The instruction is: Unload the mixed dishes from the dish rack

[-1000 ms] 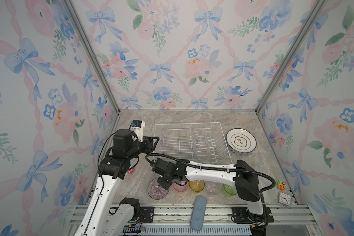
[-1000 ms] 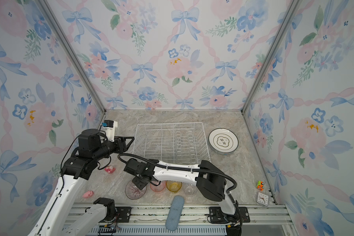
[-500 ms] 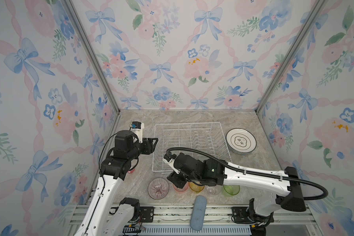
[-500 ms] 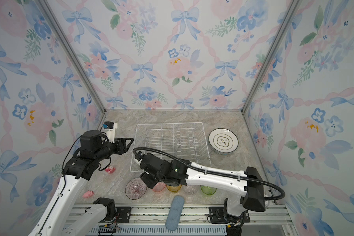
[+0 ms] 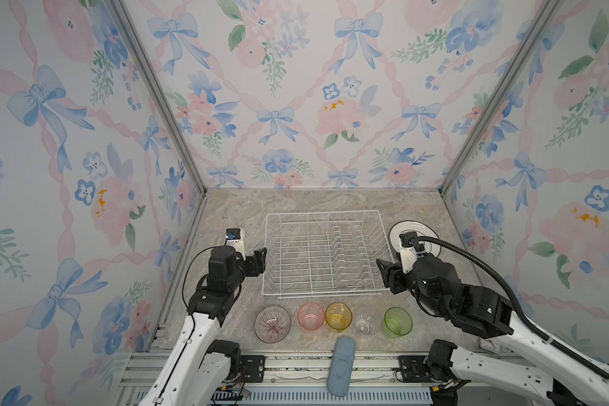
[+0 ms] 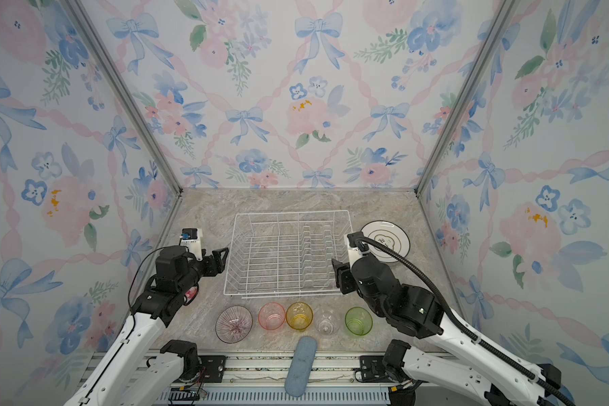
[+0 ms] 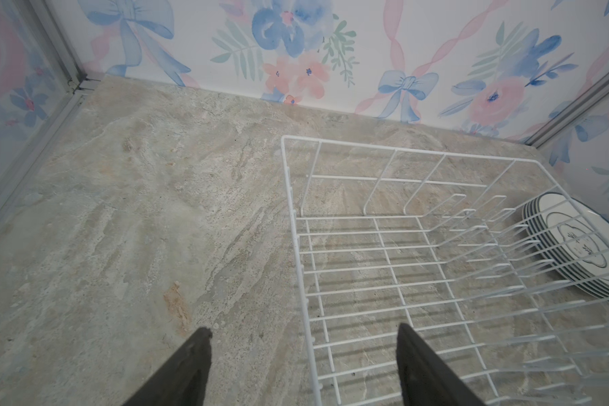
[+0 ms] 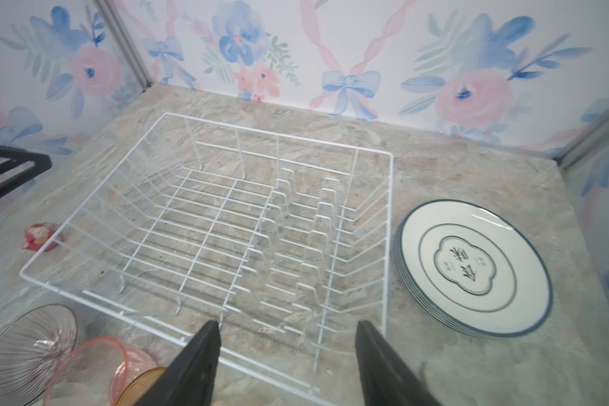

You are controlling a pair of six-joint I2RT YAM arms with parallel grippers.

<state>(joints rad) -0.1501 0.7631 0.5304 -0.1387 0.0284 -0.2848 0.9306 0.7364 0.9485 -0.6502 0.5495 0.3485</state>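
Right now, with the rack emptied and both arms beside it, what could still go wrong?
The right arm hangs high by the stack of plates; coming down could knock it. The open left jaws stand right at the dish rack rim and might snag the wire.

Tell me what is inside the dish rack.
Nothing: the dish rack shows only its wire floor and prongs. In a top view the right gripper covers a bit of its near right corner.
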